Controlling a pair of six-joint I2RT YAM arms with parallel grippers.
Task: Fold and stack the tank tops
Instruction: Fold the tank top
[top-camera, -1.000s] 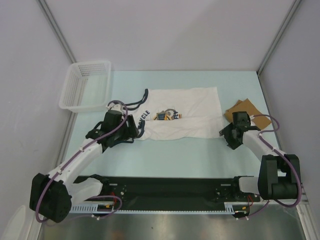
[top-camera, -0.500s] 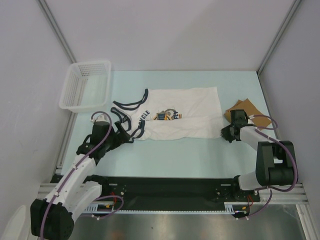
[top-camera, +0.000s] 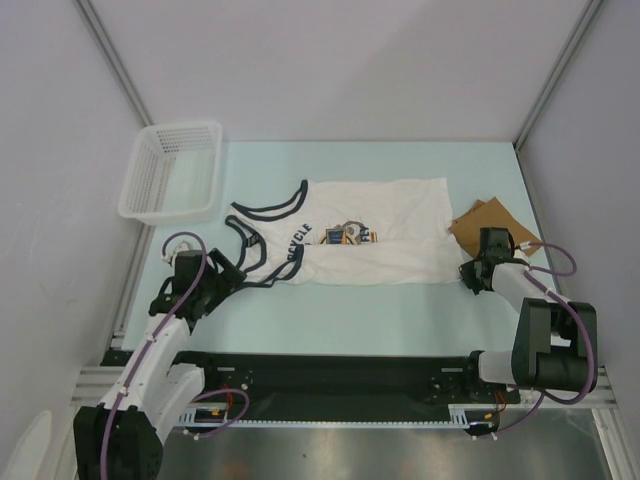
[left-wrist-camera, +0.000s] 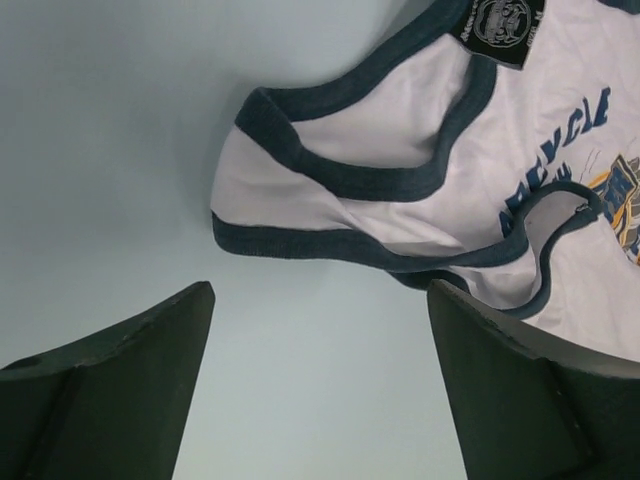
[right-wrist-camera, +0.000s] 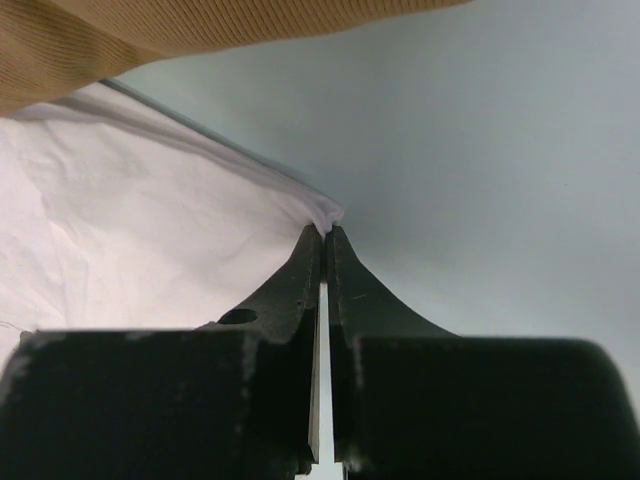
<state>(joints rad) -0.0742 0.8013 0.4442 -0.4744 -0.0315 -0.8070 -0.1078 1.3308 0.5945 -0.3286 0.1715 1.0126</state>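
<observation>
Right wrist view: right gripper (right-wrist-camera: 322, 232) pinches a corner of the white, navy-trimmed cloth tank top (right-wrist-camera: 150, 230); left gripper (left-wrist-camera: 318, 290) gapes wide beside its straps (left-wrist-camera: 330, 180).

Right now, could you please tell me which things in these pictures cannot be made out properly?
1. The tan top: the right wrist view cuts it off at the top edge. From above, the right arm overlaps its near edge, so its folds are unclear.
2. The chest print on the white top: too small to read from above, and cut off by the right edge in the left wrist view.
3. The cloth pinched inside the shut right fingers: hidden by the fingers themselves.
</observation>
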